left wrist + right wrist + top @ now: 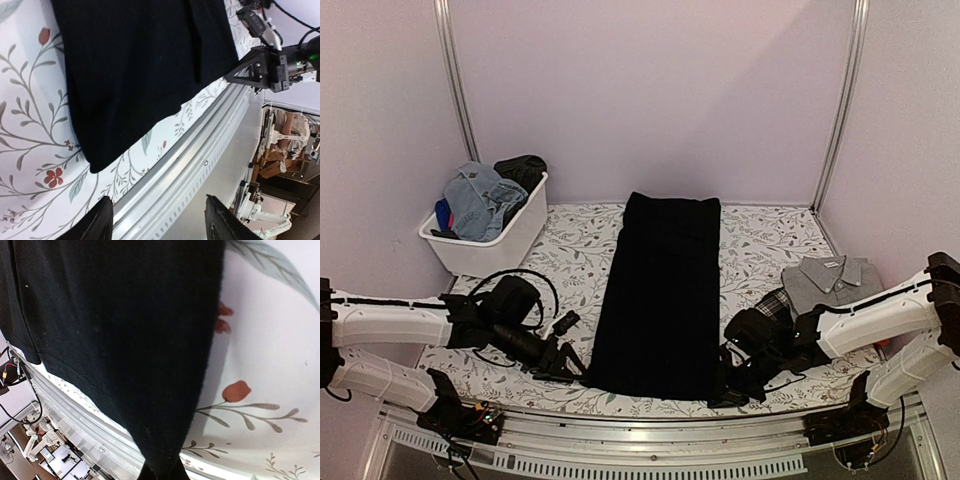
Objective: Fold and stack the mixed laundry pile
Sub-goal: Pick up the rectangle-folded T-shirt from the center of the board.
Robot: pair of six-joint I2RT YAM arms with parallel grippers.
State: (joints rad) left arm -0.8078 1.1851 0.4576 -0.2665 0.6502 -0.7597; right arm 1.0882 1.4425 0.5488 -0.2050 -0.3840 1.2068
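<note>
We have the black garment [660, 290] lying as a long strip on the bench [570, 250], with a grey shirt [832, 280] folded at its right beside plaid cloth [775, 303]. The tub [520, 235] holds denim [485, 200] and dark pieces, all unfolded. Our right hand [722, 388] pinches the strip's near corner, and our left hand [558, 362] gapes empty nearby.

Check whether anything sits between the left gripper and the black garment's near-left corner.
Nothing visible does. The left gripper, jaws open, sits just short of the black garment at its near-left corner, with only bare floral table cover between them. The right gripper is shut on the near-right corner.
</note>
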